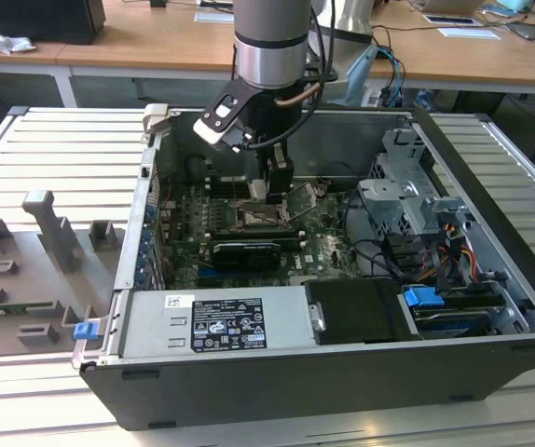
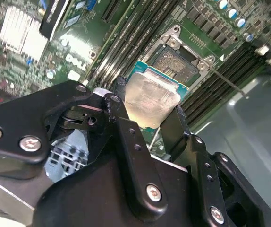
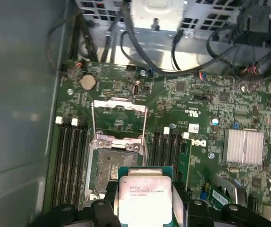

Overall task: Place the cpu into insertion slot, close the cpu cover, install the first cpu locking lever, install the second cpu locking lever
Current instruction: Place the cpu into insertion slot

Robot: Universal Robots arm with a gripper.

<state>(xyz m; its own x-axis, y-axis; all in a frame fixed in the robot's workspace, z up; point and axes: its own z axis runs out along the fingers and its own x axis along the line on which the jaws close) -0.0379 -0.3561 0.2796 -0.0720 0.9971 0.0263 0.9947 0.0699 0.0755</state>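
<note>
My gripper [image 2: 148, 101] is shut on the cpu [image 2: 152, 94], a flat square chip with a pale metal face, pinched at two opposite edges by the black fingers [image 2: 121, 94]. The chip hangs just above the green board, beside the insertion slot [image 2: 175, 64], whose dark centre is uncovered. In the first wrist view the cpu [image 3: 144, 191] sits partly over one edge of the insertion slot [image 3: 109, 165]. The cpu cover [image 3: 121, 104] is swung open beyond the slot, and a thin lever [image 3: 145, 127] runs along its side. In the exterior view the gripper [image 1: 269, 186] is low inside the case, over the slot [image 1: 258, 217].
Memory slots [image 3: 69, 156] flank the socket on both sides. A long black card [image 1: 244, 251], a finned heat sink [image 3: 243, 146], a drive cage [image 1: 407, 200] with cables and the power supply [image 1: 221, 321] crowd the open case. The case walls [image 1: 142, 233] rise around the board.
</note>
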